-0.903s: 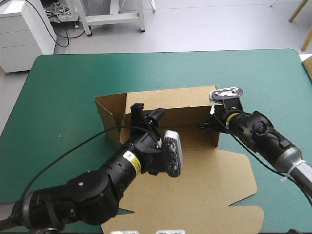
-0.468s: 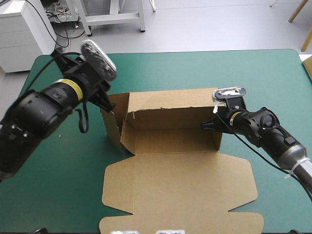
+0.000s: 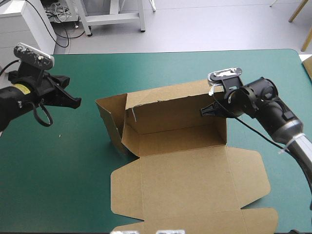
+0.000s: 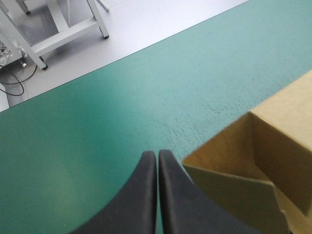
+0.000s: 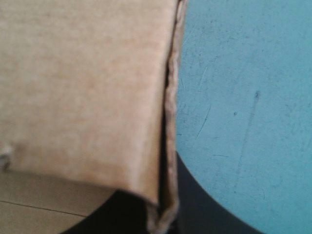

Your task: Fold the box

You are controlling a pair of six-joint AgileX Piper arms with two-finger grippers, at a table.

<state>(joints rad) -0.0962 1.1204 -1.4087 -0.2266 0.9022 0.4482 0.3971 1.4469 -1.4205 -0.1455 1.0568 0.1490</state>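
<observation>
The brown box (image 3: 175,139) stands in the middle of the table, its back wall (image 3: 170,105) and left wall (image 3: 109,122) raised. Its lid (image 3: 190,187) lies flat toward the front edge. My right gripper (image 3: 208,111) is shut on the box at the right end wall; in the right wrist view the board (image 5: 97,97) runs down between the black fingers (image 5: 204,204). My left gripper (image 3: 74,101) hovers left of the box, shut and holding nothing. In the left wrist view its fingertips (image 4: 157,155) meet just short of the box's left corner (image 4: 248,161).
Teal-green cover (image 3: 73,161) lies between my left gripper and the box. The lid's front flaps (image 3: 253,219) reach the table's front edge. The table's far edge (image 3: 165,51) is well behind the box.
My left arm has swung off the box, out to the left, and its fingers have shut. The box has shifted and turned slightly; the right gripper still holds its right end.
</observation>
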